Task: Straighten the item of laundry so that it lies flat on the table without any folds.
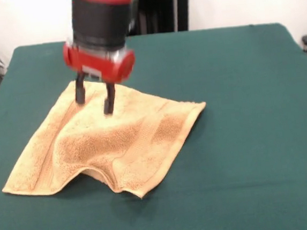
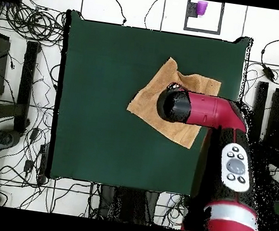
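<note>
Across the green table (image 1: 252, 138) the orange-tan towel (image 1: 118, 145) lies left of centre in the front view, rumpled, with a raised fold along its near edge. Above its far corner the red and black arm (image 2: 213, 112) hangs, and the gripper (image 1: 94, 101) has its fingers apart, tips at the cloth.

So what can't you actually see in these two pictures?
- Front view: whether the gripper touches or pinches the towel; its tips end against the cloth.
- Front view: what lies beneath the raised fold along the towel's near edge.
- Overhead view: the arm covers the gripper and the towel's middle.
- Overhead view: the table's corner by the robot's base, behind the arm.
</note>
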